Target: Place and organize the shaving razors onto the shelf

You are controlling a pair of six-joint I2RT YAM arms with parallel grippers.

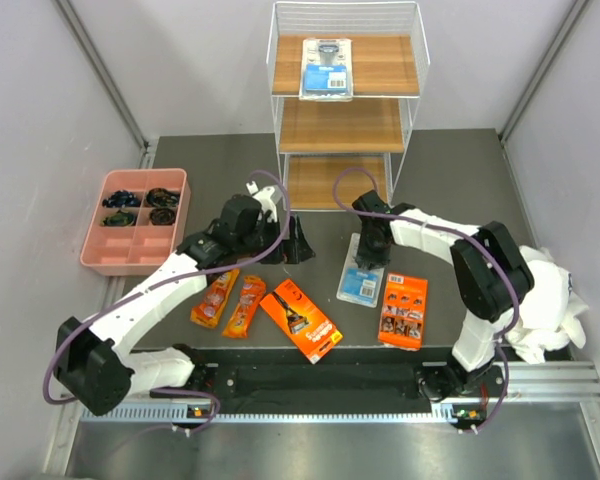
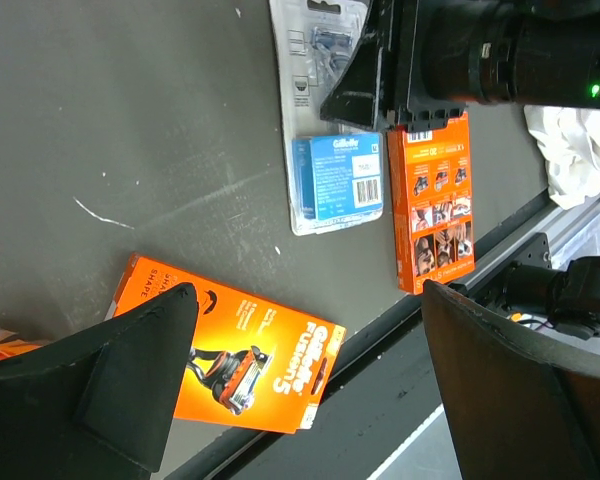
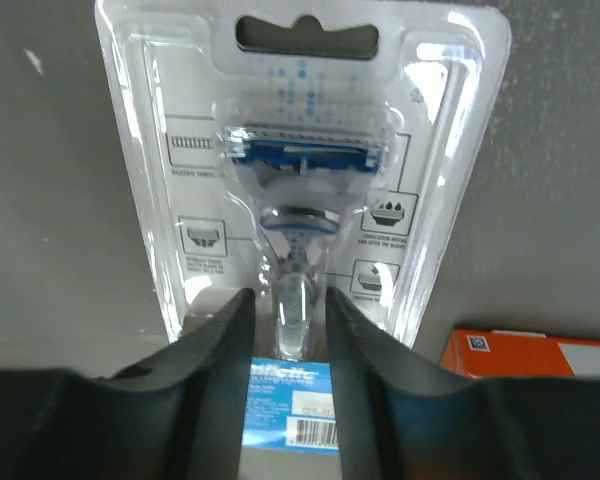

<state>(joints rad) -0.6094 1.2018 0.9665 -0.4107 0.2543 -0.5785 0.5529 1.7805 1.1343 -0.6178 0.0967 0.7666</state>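
The white wire shelf [image 1: 345, 125] stands at the back, with one clear-and-blue blister card [image 1: 326, 68] on its top board. A second blister card [image 1: 361, 283] lies flat on the table. My right gripper [image 1: 365, 262] is down on its middle, its fingers closed around the raised razor bubble [image 3: 300, 150]. My left gripper [image 1: 298, 243] hangs open and empty over the table, above the long orange-black box [image 2: 240, 355]. That box [image 1: 301, 320], two orange pouches [image 1: 215, 298] and the orange card [image 1: 403, 310] lie along the front.
A pink compartment tray [image 1: 135, 222] with small dark items sits at the left. A white cloth [image 1: 550, 300] lies at the right edge. A black rail [image 1: 330, 380] runs along the table's front. Grey walls close in both sides.
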